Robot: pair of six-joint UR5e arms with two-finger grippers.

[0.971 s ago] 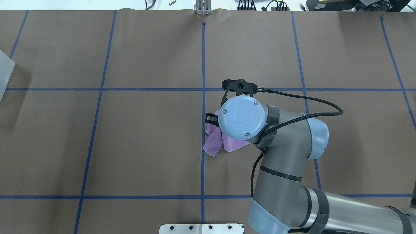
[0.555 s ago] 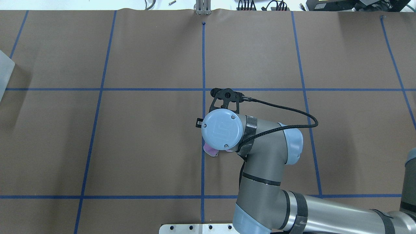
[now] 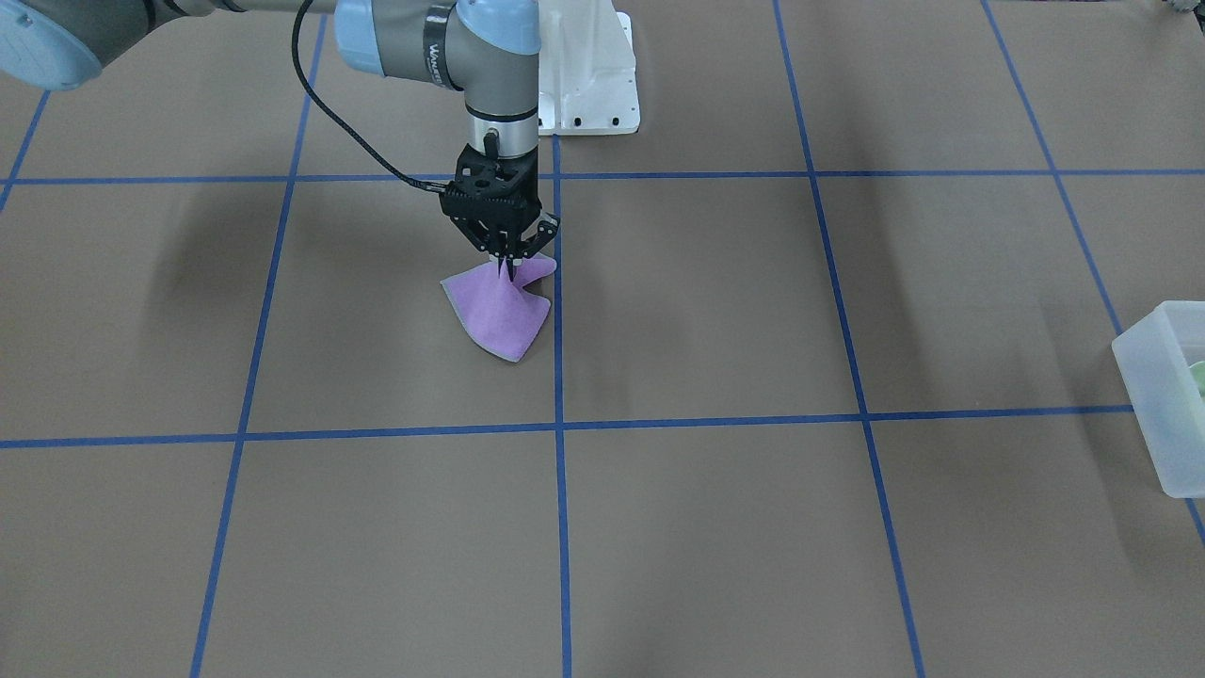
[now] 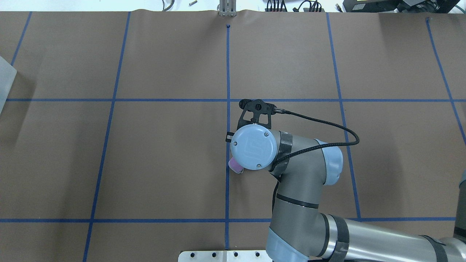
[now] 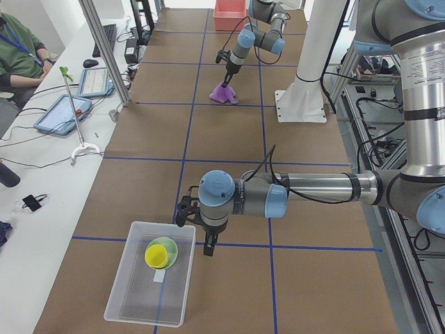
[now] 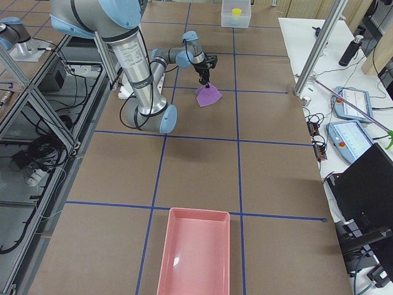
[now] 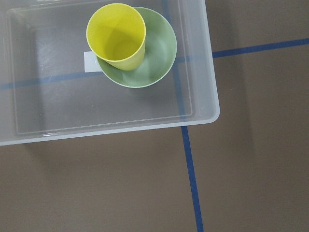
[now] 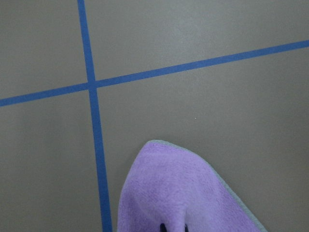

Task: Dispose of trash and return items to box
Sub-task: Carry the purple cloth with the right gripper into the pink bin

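The box [image 5: 149, 282] stands at the table's left end. It holds the mint-green bowl [image 7: 157, 55] with the yellow cup [image 7: 116, 36] standing in it. In the exterior left view my left gripper [image 5: 201, 233] hovers at the box's edge next to the bowl [image 5: 167, 245] and cup [image 5: 156, 256]; I cannot tell if it is open or shut. My right gripper [image 3: 509, 266] is shut on the purple cloth [image 3: 499, 315] near the table's middle, pinching a peak of it upward. The right wrist view shows the cloth [image 8: 174, 193] bunched between the fingertips.
A pink tray [image 6: 195, 252] lies at the table's right end. The white robot base plate [image 3: 588, 85] is behind the cloth. The box's corner [image 3: 1165, 405] shows at the front-facing view's right edge. Blue tape lines cross the brown table [image 4: 164, 156].
My right wrist has dropped toward the table and shifted left over the purple cloth, then a little back to the right. The cloth is now mostly hidden under the wrist.
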